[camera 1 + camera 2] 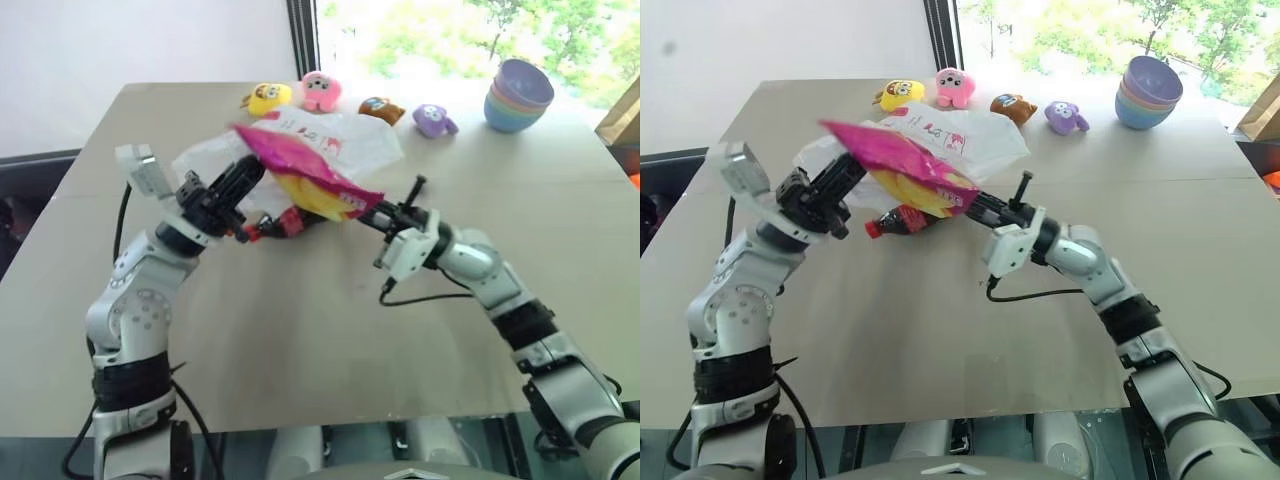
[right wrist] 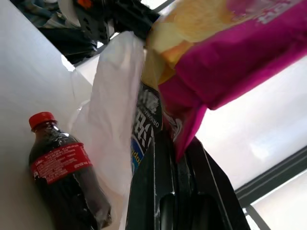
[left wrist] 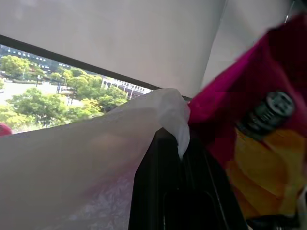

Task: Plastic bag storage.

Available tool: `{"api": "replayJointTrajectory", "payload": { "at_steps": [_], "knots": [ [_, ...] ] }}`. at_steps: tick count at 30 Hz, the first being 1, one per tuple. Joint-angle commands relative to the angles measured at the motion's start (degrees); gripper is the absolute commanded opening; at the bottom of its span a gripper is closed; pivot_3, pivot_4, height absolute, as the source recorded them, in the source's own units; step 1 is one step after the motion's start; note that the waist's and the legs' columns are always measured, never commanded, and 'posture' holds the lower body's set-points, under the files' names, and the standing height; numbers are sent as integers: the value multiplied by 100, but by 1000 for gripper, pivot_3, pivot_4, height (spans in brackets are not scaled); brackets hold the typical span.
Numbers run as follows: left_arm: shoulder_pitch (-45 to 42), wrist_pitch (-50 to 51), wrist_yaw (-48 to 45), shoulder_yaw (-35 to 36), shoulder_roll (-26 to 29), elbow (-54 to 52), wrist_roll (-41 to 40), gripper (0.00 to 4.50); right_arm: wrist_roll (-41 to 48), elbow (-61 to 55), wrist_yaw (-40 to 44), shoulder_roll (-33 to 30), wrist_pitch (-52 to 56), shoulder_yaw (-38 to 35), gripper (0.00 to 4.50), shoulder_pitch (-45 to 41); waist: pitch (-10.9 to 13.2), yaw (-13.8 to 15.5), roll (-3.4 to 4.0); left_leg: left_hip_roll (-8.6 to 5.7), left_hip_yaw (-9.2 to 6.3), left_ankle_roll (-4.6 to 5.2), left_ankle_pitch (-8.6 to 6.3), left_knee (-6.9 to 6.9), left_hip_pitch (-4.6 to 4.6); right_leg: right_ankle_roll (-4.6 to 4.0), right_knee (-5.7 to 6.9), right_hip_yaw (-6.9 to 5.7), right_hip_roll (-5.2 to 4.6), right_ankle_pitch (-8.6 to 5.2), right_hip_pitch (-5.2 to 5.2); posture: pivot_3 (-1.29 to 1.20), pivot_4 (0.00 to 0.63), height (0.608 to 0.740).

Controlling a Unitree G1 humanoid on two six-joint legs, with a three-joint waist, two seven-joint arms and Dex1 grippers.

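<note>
Left gripper (image 1: 840, 176) clamped on plastic bag (image 1: 970, 135) handle, lifted at 10 o'clock over table (image 1: 940, 330); right gripper (image 1: 975, 205) pinched snack packet (image 1: 905, 165), probably for bagging; bottle (image 1: 902, 220) underneath.

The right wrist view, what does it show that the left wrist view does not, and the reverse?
Right wrist view alone: a cola bottle with a red cap, beside the plastic bag. Left wrist view alone: green trees through a window. Both: the white bag and the pink snack packet, each pincer shut on one, left on bag, right on packet.
</note>
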Motion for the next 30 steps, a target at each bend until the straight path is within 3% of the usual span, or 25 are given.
{"api": "replayJointTrajectory", "payload": {
  "at_steps": [1,5,10,13,19,24,30],
  "knots": [
    [134,46,-196,-36,125,-380,-105,0,-388,578,-138,183,-141,164,38,-410,0,7,-1,-1,-1,0,0,0,0,0,0,-1,-1,0,1,0,150,740],
    [176,-26,-166,-119,28,-493,-23,0,-1354,1510,-663,227,-346,519,38,-897,-1,-2,-1,-2,0,0,0,1,0,-1,0,-1,-2,0,1,0,150,740],
    [-346,-480,543,191,-292,-80,172,0,-1482,2403,-1221,269,-749,518,38,-1100,-4,26,-8,-2,-3,-1,0,3,0,-2,-2,-15,-5,0,9,0,150,740],
    [-555,-425,731,417,-381,-17,-204,0,-1831,2542,-1714,180,-657,517,38,-1212,-4,-15,-9,-3,-5,-1,0,4,0,-2,-3,-14,-8,0,10,0,150,740],
    [-102,-31,241,121,-187,-431,-444,0,-2515,2577,-2610,123,-73,587,38,-1585,-4,-57,-9,0,-7,-2,1,0,3,-1,-1,-13,-10,0,8,0,150,740],
    [245,256,-219,-214,63,-662,-444,0,-2785,2692,-2800,216,87,783,38,-1863,-4,-70,-9,-2,-9,-3,1,0,2,-2,-1,-15,-10,0,9,0,150,740],
    [119,-4,-242,-397,-57,-499,-107,0,-3066,2791,-3050,380,54,1092,38,-2093,-4,-100,-9,-3,-10,-2,1,0,2,-2,0,-15,-10,0,9,0,150,740]
  ]
}}
